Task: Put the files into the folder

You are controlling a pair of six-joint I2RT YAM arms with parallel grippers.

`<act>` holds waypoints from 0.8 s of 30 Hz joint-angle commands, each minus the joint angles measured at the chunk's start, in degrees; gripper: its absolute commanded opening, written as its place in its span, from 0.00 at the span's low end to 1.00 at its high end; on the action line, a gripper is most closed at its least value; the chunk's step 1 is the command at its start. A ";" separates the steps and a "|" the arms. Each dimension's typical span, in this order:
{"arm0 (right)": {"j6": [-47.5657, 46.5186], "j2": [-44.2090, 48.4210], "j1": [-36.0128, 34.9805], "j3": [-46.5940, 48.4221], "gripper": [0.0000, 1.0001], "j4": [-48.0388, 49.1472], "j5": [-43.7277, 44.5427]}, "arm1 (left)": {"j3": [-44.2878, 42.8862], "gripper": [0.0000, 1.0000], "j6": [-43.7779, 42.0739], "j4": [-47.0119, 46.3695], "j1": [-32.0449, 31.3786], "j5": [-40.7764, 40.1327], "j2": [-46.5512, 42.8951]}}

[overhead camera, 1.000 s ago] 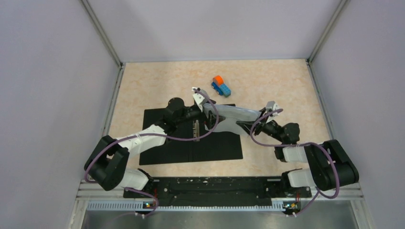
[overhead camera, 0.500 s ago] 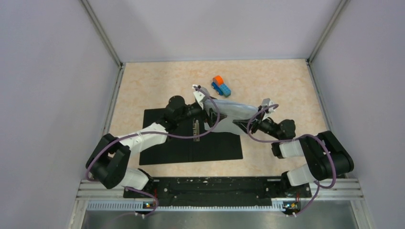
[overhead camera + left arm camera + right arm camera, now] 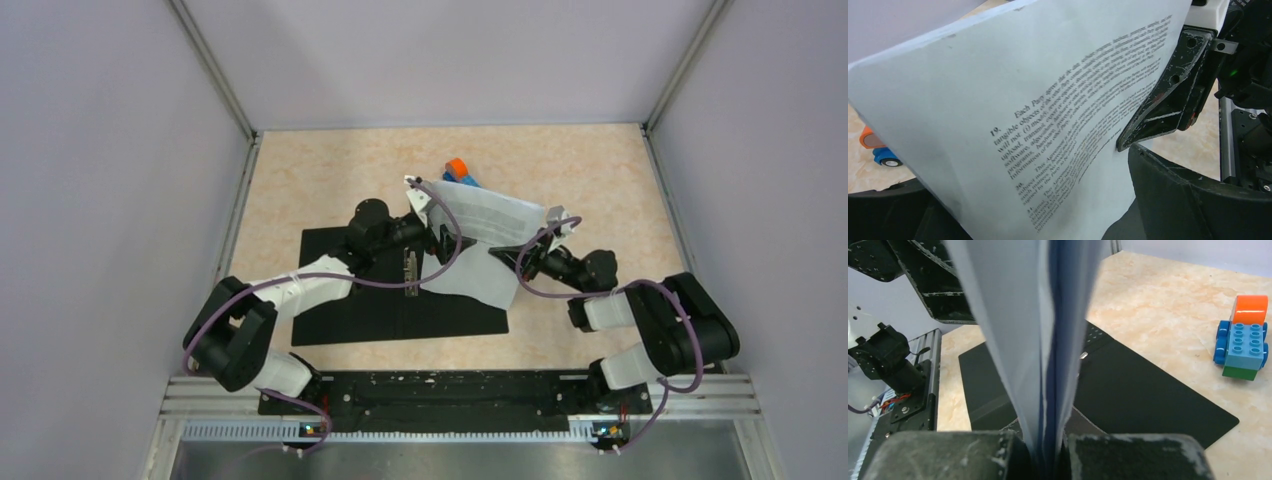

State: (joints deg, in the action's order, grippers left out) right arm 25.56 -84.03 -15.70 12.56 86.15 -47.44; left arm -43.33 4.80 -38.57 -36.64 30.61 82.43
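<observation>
Noting largest first: table (image 3: 600, 170), beige top, no shift vs. a sec. ago. The folder (image 3: 350, 300) lies open and flat, black inside up, left of centre, clip strip (image 3: 410, 270) exposed; also unmoved.

The files (image 3: 485, 235) are the change. A sec. ago the stack sagged between the arms as a bowed grey band. Now it is swung up, printed white face to the overhead cam. It hangs off the table between both wrists, near part over the folder's right half and far corner masking part of the toy truck (image 3: 458, 168). Near edge touching the folder or not: cannot tell.

Right gripper (image 3: 1048, 460): jaws were part-way apart a sec. ago, now clamped hard on the files' right edge; sheets stand edge-on between its pads in the wrist view. Left gripper (image 3: 428, 215): jaws wide apart, no clamp. One finger (image 3: 1168, 95) shows against the sheet, the other is hidden behind the paper.

Judgement: the right arm alone now carries the stack, so it is secured for the lay-down. Insertion not yet done.

Orientation: text lines run parallel to the far edge, so the long axis runs approx. far-to-near, slanted a little right. The sheet is tilted, not flat. It needs lowering onto the right leaf beside the clip strip.
</observation>
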 commanded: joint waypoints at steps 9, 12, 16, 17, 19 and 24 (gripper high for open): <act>-10.69 29.56 -4.26 12.93 0.00 -32.23 -3.55 | -5.03 0.99 -6.32 15.14 0.34 -3.63 -20.00; -13.24 35.63 -4.83 18.87 0.00 -42.96 -5.77 | -8.29 0.99 -8.27 21.12 0.33 -2.20 -25.78; -15.24 39.69 -4.96 25.30 0.00 -52.32 -7.93 | -14.42 0.99 -10.66 30.29 0.43 1.38 -29.36; -15.73 40.34 -4.99 26.97 0.00 -54.78 -8.32 | -15.90 0.99 -10.85 32.06 0.42 2.63 -29.92; -16.45 41.18 -4.95 29.01 0.00 -57.24 -8.88 | -18.00 0.99 -10.88 34.21 0.38 5.46 -30.43; -16.13 42.05 -4.98 31.58 0.00 -58.67 -9.12 | -21.13 0.99 -9.23 38.01 0.31 11.98 -29.05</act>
State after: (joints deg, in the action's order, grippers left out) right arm 10.61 -42.63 -20.03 41.01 31.99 -55.24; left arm -62.26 -4.67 -6.63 -36.42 36.05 51.90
